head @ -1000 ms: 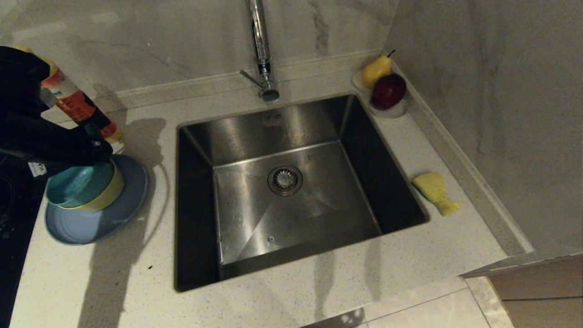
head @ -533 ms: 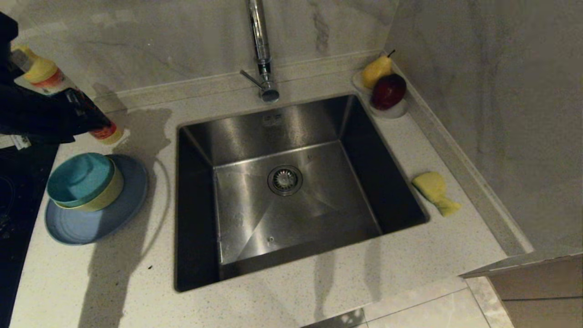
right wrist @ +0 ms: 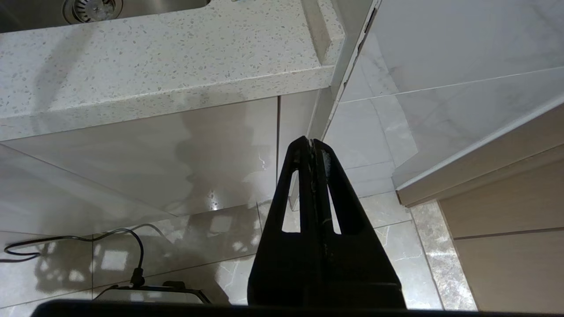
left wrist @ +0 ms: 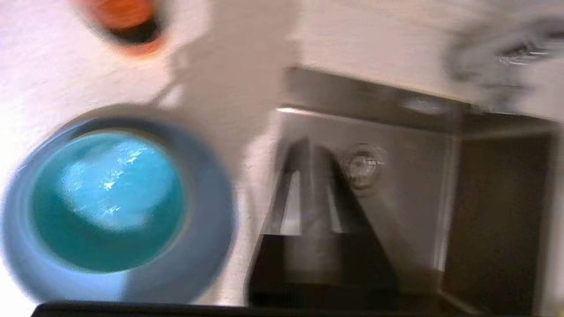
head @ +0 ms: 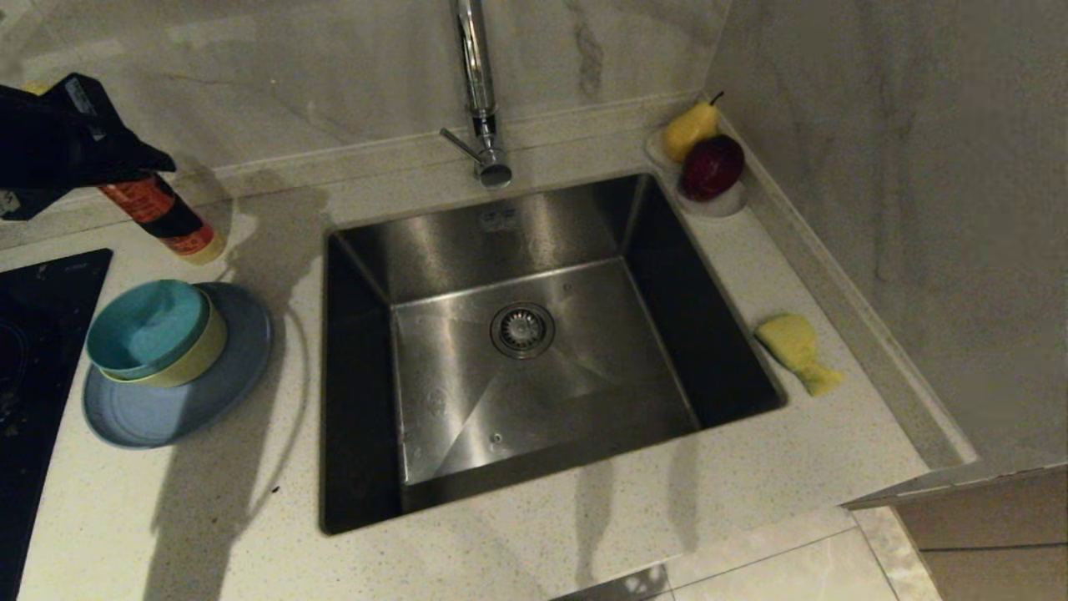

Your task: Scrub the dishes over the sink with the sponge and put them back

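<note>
- A pale speckled stone bench [head: 517, 551] runs under a marbled wall, with a square steel sink [head: 534, 367] set into it and a chrome tap [head: 477, 92] at the sink's back edge.
- At the bench's left edge, beside a black hob [head: 33, 334], the dishes are stacked: a teal bowl [head: 146, 325] nested in a pale-yellow bowl [head: 196, 359], both on a light-blue plate [head: 167, 413].
- The sponge [head: 797, 351] lies on the strip of bench right of the sink, near the side wall, well apart from the stack.
- In the back right corner a yellow pear [head: 691, 129] and a red apple [head: 711, 167] sit on a small white dish [head: 724, 203]; they are no part of the job.
- The left claw [head: 125, 154] hangs above the back left of the bench, in front of an orange-labelled bottle [head: 167, 221], jaws pinched together and holding nothing; its wrist view looks down on the stack.
- The right claw [right wrist: 312, 143] is parked just past the bench's front edge, above the height of the bench top, jaws pressed shut and empty.
- Progress, as I judge it: the dishes are stacked in their place and the sink is empty. Whether they have been scrubbed cannot be told from here. If not, fetching the sponge, lifting a dish over the sink and scrubbing all remain.
</note>
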